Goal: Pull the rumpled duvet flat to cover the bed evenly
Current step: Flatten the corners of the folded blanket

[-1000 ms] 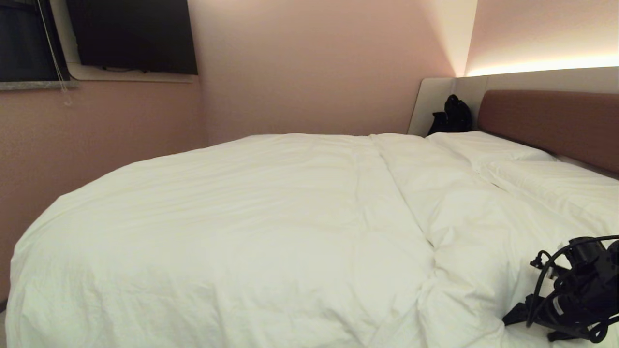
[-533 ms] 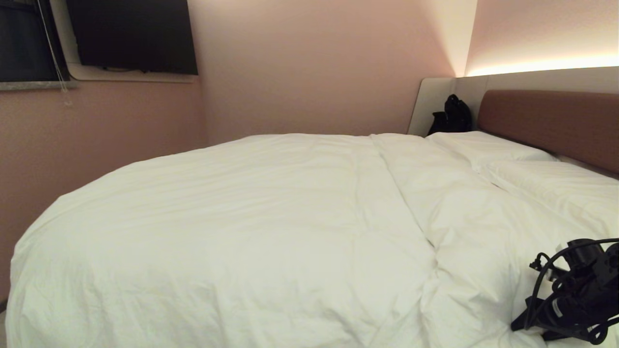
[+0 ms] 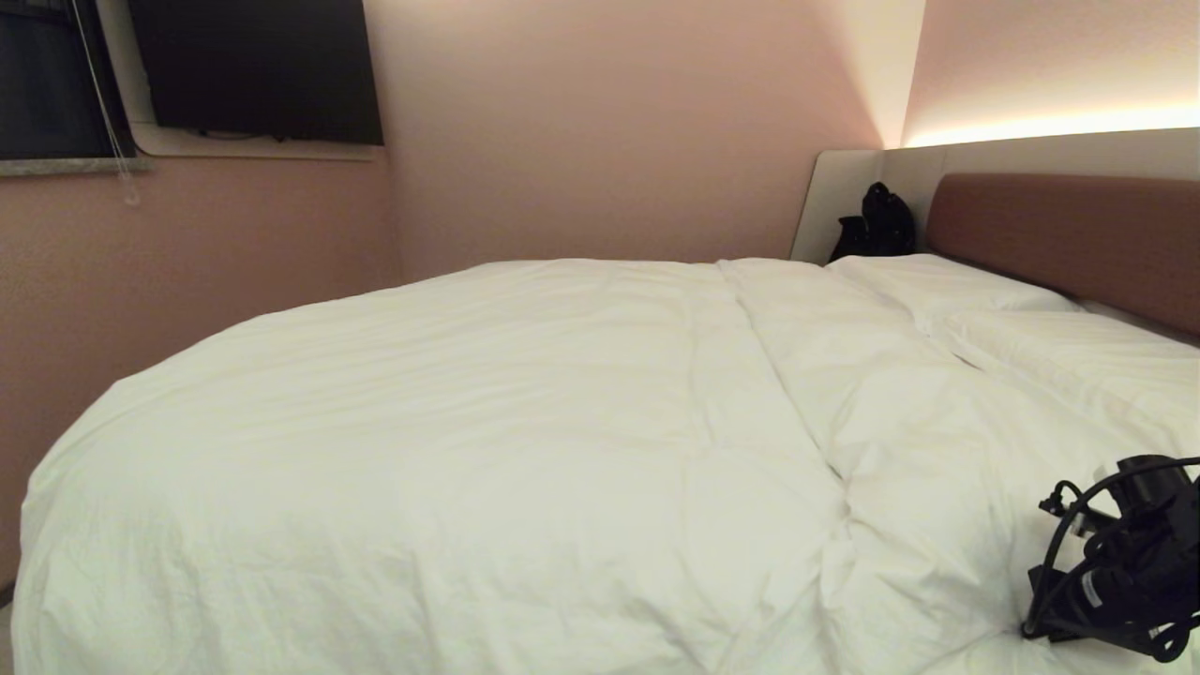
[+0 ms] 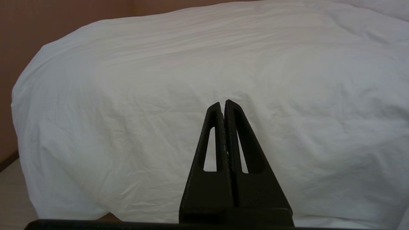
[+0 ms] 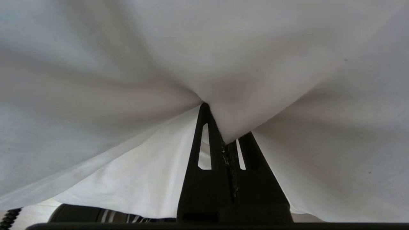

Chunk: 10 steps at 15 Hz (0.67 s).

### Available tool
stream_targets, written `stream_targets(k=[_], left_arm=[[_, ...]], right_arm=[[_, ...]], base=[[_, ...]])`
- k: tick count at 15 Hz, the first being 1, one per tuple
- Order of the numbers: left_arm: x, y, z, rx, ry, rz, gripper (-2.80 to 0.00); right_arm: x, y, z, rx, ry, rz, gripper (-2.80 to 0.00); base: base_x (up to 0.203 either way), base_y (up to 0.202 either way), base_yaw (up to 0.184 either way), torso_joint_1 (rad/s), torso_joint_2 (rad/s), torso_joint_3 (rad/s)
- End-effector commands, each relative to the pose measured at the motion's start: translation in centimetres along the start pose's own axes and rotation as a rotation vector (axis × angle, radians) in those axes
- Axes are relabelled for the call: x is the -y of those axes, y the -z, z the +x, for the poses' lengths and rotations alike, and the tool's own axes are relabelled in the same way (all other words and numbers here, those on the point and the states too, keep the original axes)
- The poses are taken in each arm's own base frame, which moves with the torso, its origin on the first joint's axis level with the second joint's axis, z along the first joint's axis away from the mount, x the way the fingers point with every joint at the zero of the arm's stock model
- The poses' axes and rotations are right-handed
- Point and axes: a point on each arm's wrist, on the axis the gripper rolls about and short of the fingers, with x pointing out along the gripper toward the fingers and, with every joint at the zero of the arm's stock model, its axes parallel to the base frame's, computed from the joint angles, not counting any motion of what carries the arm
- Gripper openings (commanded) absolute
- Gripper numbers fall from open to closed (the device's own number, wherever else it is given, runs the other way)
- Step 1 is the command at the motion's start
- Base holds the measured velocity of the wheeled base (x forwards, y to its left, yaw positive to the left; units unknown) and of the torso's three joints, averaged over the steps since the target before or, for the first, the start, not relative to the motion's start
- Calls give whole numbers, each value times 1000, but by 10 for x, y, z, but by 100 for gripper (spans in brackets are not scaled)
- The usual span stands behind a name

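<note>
Head view: our puffy, wrinkled duvet (image 3: 525,450) blankets the bed (image 3: 1069,234). Left wrist: our left gripper (image 4: 223,105), fingers together, hangs beside the duvet. Right wrist: our right gripper (image 5: 220,127) is clamped on duvet cloth.

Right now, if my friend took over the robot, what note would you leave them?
Right tool: shut on a fold of the duvet, at the near right corner of the bed.
Left tool: shut, holding nothing, parked facing the duvet's near side.
Done: the fold is pinched.
Left: the duvet is rumpled on the right near the pillows; it needs pulling flat and even.
</note>
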Motion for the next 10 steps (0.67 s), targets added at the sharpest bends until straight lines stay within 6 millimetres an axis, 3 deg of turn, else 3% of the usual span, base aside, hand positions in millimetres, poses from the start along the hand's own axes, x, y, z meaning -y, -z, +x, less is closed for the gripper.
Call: stream_targets(k=[1,4,7,10], left_arm=[[0,0,0,-1,0,1,-280],[0,0,0,-1,0,1,-280],[0,0,0,-1,0,1,-280],[0,0,0,-1,0,1,-280]], right_arm=[[1,-1,-12,43,-21,5,-280],[6,2,-24,73,-13,21,-280],[26,13,-63,149,35,77,-280],[38,26,-83,164,69,106,-280]], base=[[0,0,0,0,0,0],[0,0,0,0,0,0],[0,0,0,0,0,0],[0,0,0,0,0,0]])
